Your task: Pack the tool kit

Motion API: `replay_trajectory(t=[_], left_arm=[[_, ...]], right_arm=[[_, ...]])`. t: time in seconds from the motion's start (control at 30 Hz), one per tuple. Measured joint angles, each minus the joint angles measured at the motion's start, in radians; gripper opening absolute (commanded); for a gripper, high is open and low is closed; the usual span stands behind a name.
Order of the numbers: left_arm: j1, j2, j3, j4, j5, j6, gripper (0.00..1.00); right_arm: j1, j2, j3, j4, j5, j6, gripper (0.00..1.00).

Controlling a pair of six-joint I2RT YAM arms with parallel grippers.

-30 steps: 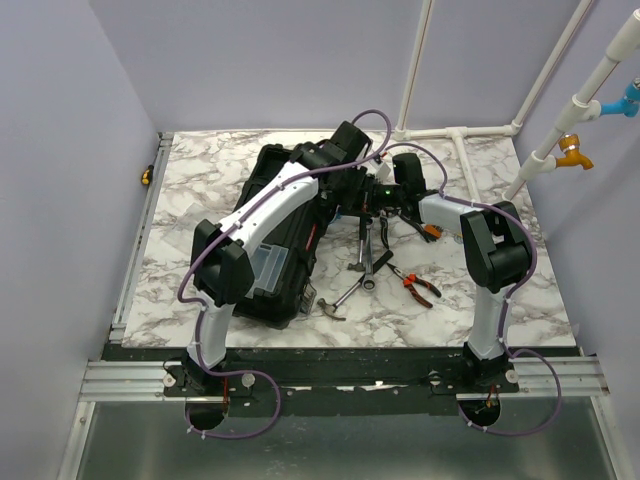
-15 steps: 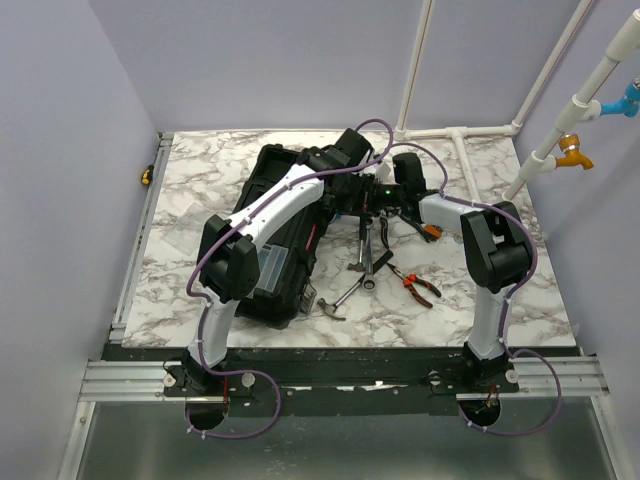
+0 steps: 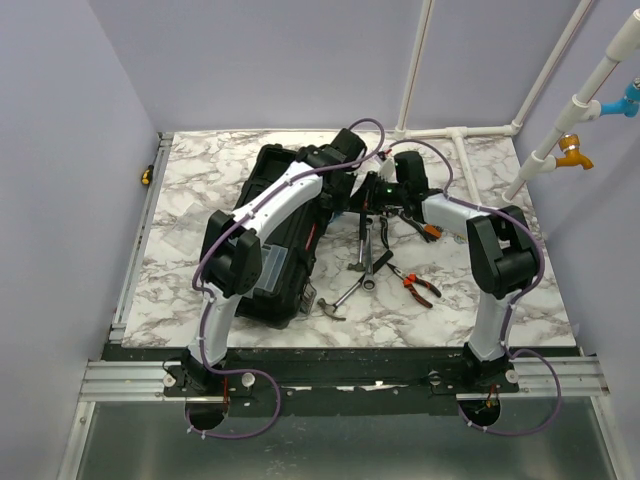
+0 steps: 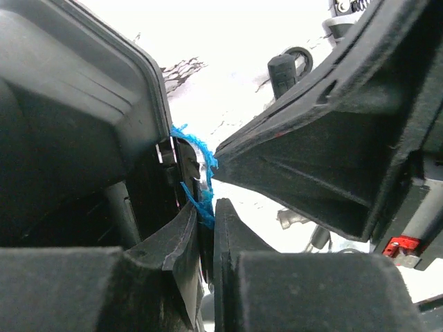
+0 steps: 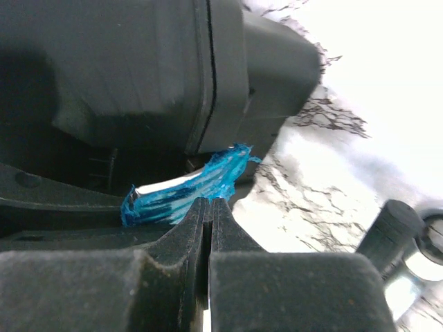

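Top view: both arms reach over the table [image 3: 200, 190] toward its far middle. My left arm [image 3: 280, 195] rises from its base, elbow bent above the near end of the toolbox [image 3: 292, 262], forearm laid diagonally along the box to its far right corner. My right arm [image 3: 500, 255] has its elbow up on the right side, forearm angled left and away, wrist low. The two wrists meet at that far right corner, nearly touching.

The toolbox is black and lies diagonally, left of centre on the table, with the clear-lidded compartment [image 3: 270, 268] at its near end. Loose on the table just right of it are the wrenches [image 3: 368, 255], hammer [image 3: 335, 298] and orange-handled pliers [image 3: 418, 287].

The wrist views show what the top view hides. Left wrist: the left gripper [image 4: 208, 232] is almost closed, with a thin slit left between the fingers. A frayed blue strip [image 4: 201, 173] on the toolbox edge runs down into that slit, and I can't tell if it's actually clamped. A black tool handle [image 4: 282, 72] lies on the table behind.

Right wrist: the right gripper [image 5: 210, 207] has its fingers pressed flat together with nothing visible between them. The tips sit right under the blue strip, which wraps a pale flat piece at the toolbox seam. Whether they touch it, I can't tell.

Writing: the red label plate [image 3: 312, 238] shows only as a thin red line on the toolbox side in the top view, too small to read.
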Motion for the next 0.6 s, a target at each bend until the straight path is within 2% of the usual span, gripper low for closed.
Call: replay_trajectory(t=[0.17, 0.37, 0.5, 0.6], left_arm=[[0.035, -0.02, -0.036, 0.038, 0.091, -0.01, 0.0], [0.108, -0.066, -0.099, 0.105, 0.279, -0.049, 0.0], [0.135, -0.077, -0.106, 0.108, 0.331, -0.06, 0.0], [0.139, -0.082, -0.106, 0.108, 0.341, -0.062, 0.0]], right_arm=[[-0.001, -0.048, -0.036, -0.029, 0.132, -0.015, 0.01], [-0.007, -0.063, -0.053, -0.051, 0.213, -0.02, 0.03], [-0.008, -0.063, -0.056, -0.054, 0.221, -0.018, 0.2], [-0.008, -0.062, -0.078, -0.024, 0.216, 0.0, 0.45]])
